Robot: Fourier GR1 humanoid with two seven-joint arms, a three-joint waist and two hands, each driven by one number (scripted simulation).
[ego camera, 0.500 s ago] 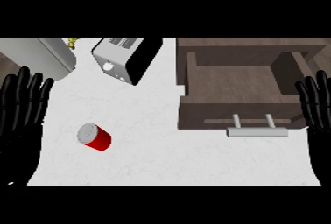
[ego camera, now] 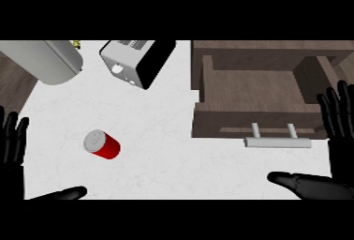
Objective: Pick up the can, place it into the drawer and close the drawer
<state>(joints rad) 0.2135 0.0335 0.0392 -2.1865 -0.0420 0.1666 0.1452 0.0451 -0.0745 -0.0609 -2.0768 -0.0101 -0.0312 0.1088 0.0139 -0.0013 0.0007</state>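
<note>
A red can (ego camera: 102, 144) with a silver lid stands upright on the white counter (ego camera: 173, 159), left of centre. The brown drawer (ego camera: 259, 101) stands pulled open at the upper right, its inside bare, with a pale bar handle (ego camera: 276, 141) on its front. My left hand (ego camera: 12, 145) shows at the left edge, open with fingers up, well left of the can; its thumb (ego camera: 62, 194) lies low. My right hand (ego camera: 339, 140) is open at the right edge beside the drawer front, thumb (ego camera: 301, 183) pointing left.
A toaster (ego camera: 135, 61) stands at the back, left of the drawer. A large grey rounded appliance (ego camera: 45, 61) sits in the back left corner with a small yellow thing (ego camera: 76, 44) behind it. Dark wood floor (ego camera: 14, 86) shows past the counter's left edge.
The view is almost the same now: the can and drawer show in about the same place. Both hands stay open at the edges, shifted downward, thumbs now showing.
</note>
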